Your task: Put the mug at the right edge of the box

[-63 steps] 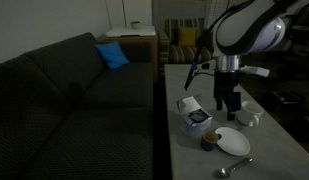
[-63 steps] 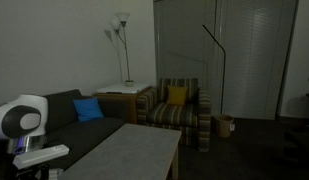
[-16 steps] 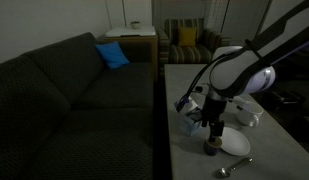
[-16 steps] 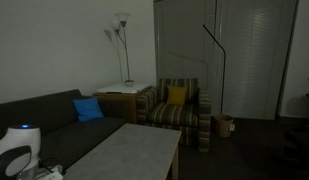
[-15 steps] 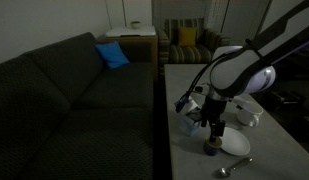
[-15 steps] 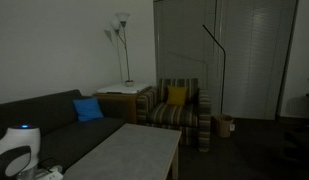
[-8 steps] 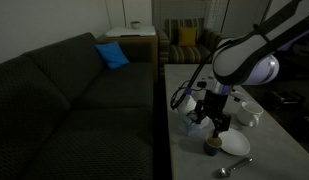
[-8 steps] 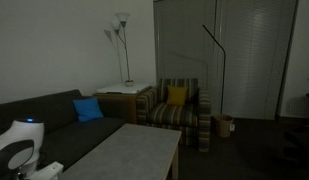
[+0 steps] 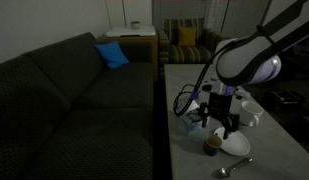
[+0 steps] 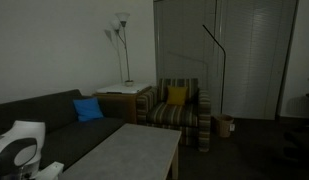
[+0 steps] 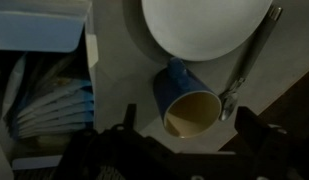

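Above the mug [image 9: 211, 143], end effector [image 9: 226, 130] spread, empty, lower than before.

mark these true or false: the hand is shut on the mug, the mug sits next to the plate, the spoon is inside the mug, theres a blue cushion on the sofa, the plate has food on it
1. The hand is shut on the mug: false. The hand is open, its fingers apart above the mug.
2. The mug sits next to the plate: true. It is on the table, right by the rim of the plate.
3. The spoon is inside the mug: false. The spoon lies on the table beside the plate and mug.
4. A blue cushion is on the sofa: true. The cushion is on the sofa.
5. The plate has food on it: false. It looks empty.
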Robot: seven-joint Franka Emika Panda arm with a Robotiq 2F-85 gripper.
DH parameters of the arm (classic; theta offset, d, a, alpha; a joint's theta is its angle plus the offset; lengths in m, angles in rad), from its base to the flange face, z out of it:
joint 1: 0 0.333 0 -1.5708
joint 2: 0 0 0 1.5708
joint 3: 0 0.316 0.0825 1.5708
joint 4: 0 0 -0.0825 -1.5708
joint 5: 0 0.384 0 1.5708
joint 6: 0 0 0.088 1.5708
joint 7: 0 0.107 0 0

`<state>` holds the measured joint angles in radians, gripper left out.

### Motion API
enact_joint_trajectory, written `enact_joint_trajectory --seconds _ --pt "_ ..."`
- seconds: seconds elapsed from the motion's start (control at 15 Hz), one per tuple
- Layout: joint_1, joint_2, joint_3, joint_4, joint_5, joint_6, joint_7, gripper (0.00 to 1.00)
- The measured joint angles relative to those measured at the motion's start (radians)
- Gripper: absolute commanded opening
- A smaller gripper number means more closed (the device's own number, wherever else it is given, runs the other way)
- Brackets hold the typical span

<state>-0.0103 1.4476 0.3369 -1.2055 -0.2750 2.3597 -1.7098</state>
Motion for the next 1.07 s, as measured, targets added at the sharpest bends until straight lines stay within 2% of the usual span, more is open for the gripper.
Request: enact_joint_trajectory --seconds 0.33,0.6,0.8,1.07 --pt "0.017 0.027 -0.023 -0.002 -0.005 0.181 0.015 1.0" --pt "0.036 0.028 -0.055 -0.006 -0.017 0.198 0.006 1.0" --pt "0.027 0.028 -0.037 -0.01 -0.017 0.205 -0.043 1.0" --pt "-0.013 0.027 0.026 -0.021 -0.016 0.203 -0.152 1.0"
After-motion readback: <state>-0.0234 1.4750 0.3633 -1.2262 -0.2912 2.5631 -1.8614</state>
